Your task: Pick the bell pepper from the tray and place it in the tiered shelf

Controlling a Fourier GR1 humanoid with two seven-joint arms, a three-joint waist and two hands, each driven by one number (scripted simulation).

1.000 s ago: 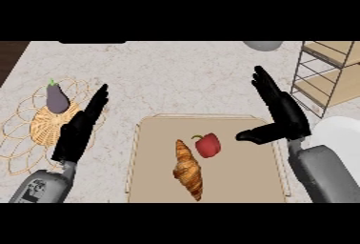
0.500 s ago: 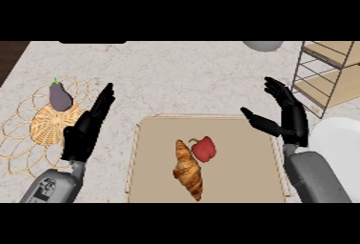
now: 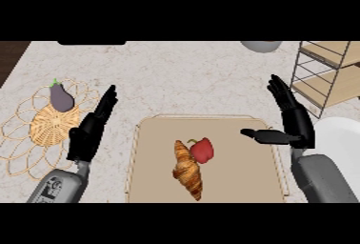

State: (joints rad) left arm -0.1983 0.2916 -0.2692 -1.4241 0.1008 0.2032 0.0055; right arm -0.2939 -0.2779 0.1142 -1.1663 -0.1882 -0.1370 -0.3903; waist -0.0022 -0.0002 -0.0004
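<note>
A red bell pepper (image 3: 202, 149) lies on the tan tray (image 3: 239, 181), touching a croissant (image 3: 187, 170) on its left. My right hand (image 3: 292, 120) is open above the tray's right edge, fingers straight and thumb stretched left toward the pepper, still apart from it. My left hand (image 3: 89, 131) is held open above the counter left of the tray. The tiered shelf (image 3: 330, 76) with wire frame and wooden boards stands at the far right.
A purple eggplant (image 3: 61, 98) sits on a woven wicker mat (image 3: 42, 128) at the left. A grey bowl (image 3: 261, 45) shows at the counter's back edge. A white plate (image 3: 340, 138) lies right of the tray, below the shelf.
My right hand has drawn back and down toward the tray's right edge, with the thumb now pointing at the pepper. The left hand shifted slightly right.
</note>
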